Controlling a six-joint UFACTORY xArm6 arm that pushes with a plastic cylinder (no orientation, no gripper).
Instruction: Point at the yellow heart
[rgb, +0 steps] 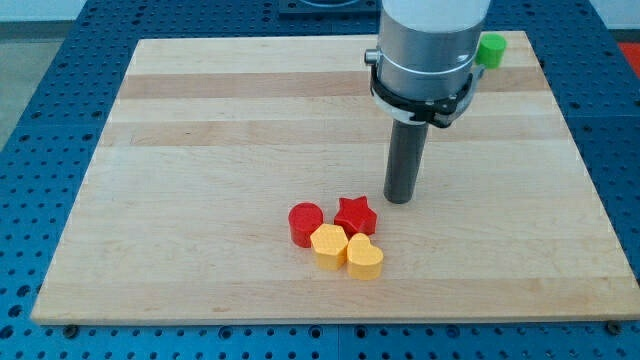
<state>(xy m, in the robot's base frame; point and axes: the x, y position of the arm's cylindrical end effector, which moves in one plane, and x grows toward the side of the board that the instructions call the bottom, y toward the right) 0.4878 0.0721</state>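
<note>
while our tip (399, 199) rests just right of the red star (355, 214), no claw shows; the yellow heart (365, 258), nearest in the cluster, looks light, stiff, easily nudged, so we'd approach gently.

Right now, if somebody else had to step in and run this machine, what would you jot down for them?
No claw here: the arm ends in a dark rod. My tip rests on the wooden board, just to the upper right of the red star, apart from it.
The yellow heart lies at the lower right of a tight cluster, with the yellow hexagon-like block on its left, the red star above, and the red cylinder at the cluster's left.
A green block sits at the board's top right.
Left to do: bring my tip next to the yellow heart; the red star lies just left of the way there.
</note>
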